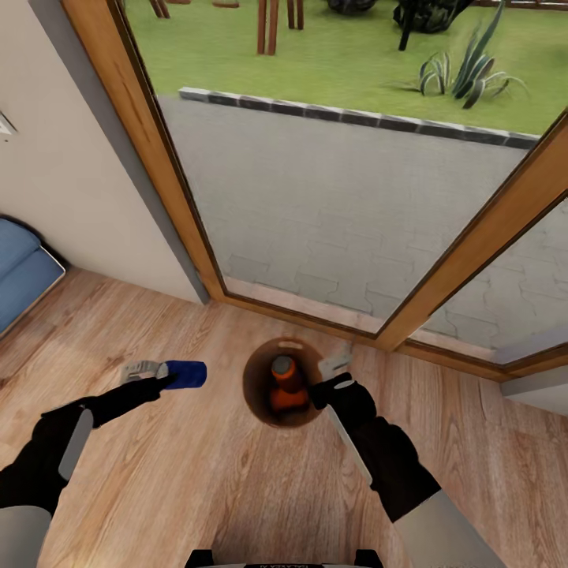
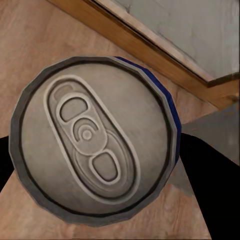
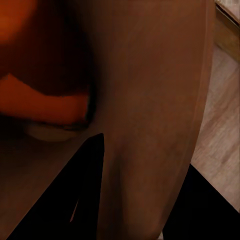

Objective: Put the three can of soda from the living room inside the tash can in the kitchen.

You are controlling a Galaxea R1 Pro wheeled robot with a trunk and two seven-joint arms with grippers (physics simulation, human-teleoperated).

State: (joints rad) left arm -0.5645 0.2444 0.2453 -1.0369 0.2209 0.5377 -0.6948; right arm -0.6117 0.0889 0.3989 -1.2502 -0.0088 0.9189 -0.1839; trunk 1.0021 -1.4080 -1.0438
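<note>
The dark blue soda can (image 1: pixel 188 374) lies sideways above the wood floor, and my left gripper (image 1: pixel 168 375) is shut on it. The left wrist view looks at its silvery top (image 2: pixel 92 137), a black finger (image 2: pixel 210 175) at the side. To its right stands the trash can (image 1: pixel 255 379), glossy brown inside, with orange soda cans (image 1: pixel 289 388) in it. My right gripper (image 1: pixel 325 385) is shut on the bin's right rim. In the right wrist view one finger (image 3: pixel 82 195) lies inside the brown wall (image 3: pixel 150 100), near an orange can (image 3: pixel 40 105).
Wood-framed glass doors (image 1: pixel 170 181) stand just beyond the bin, with paving and lawn outside. A blue sofa (image 1: pixel 20 272) edges in at the far left beside a pale wall (image 1: pixel 71 173). Light plank floor (image 1: pixel 205 473) spreads around both arms.
</note>
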